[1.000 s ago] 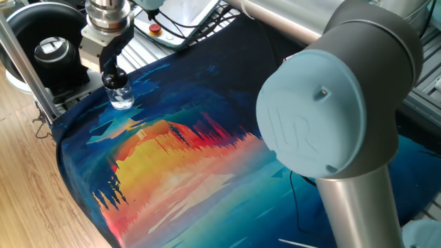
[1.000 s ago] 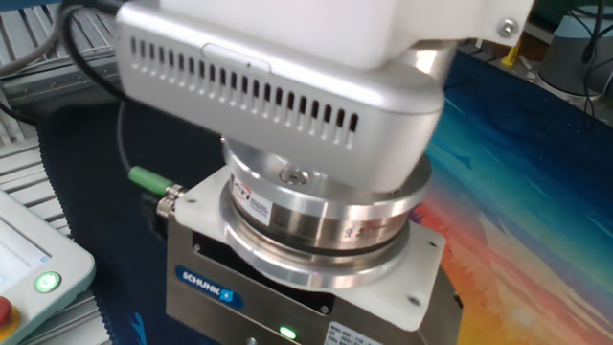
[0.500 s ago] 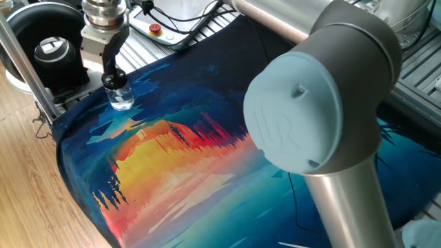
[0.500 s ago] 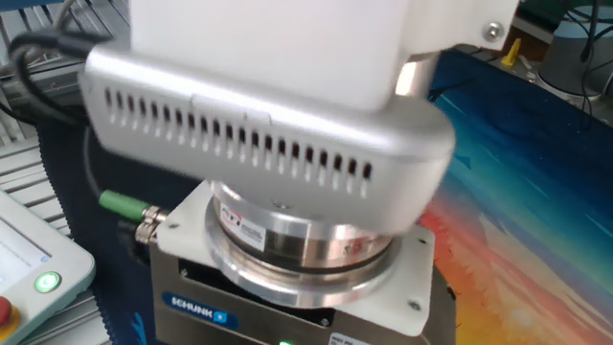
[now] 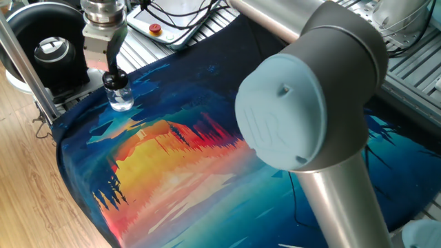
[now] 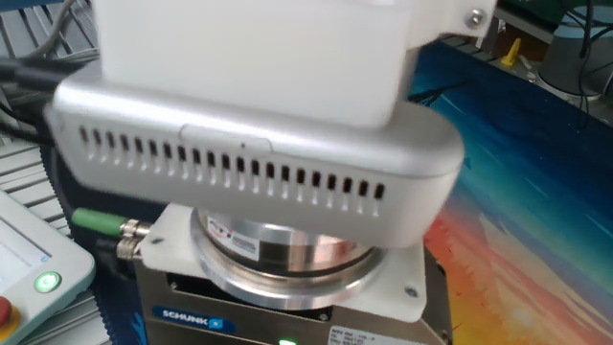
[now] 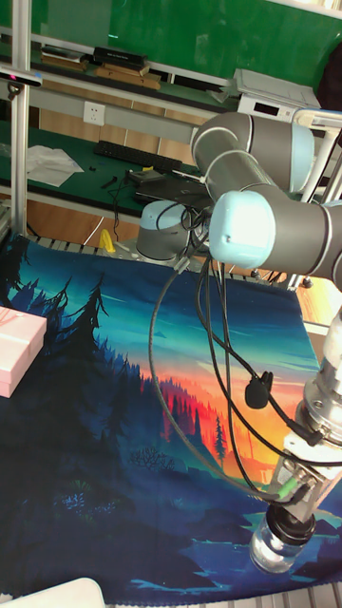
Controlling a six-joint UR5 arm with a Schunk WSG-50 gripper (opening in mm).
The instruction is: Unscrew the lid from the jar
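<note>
Finding: the pincer (image 5: 113, 71) stands vertically over the jar (image 5: 121, 98), fingers clenched on the lid (image 5: 114, 80). The jar sits upright on the painted mat at the bench's (image 5: 27, 179) 10 o'clock corner in one fixed view, just beside the large black ring device (image 5: 49, 47).

Change: compared with a second ago, the wrist housing (image 6: 259, 163) has rotated about its vertical axis; the green connector (image 6: 96, 221) has swung toward 9 o'clock. The jar has not shifted.

Assessment: the unscrewing turn appears under way; the lid is not yet lifted clear.
</note>
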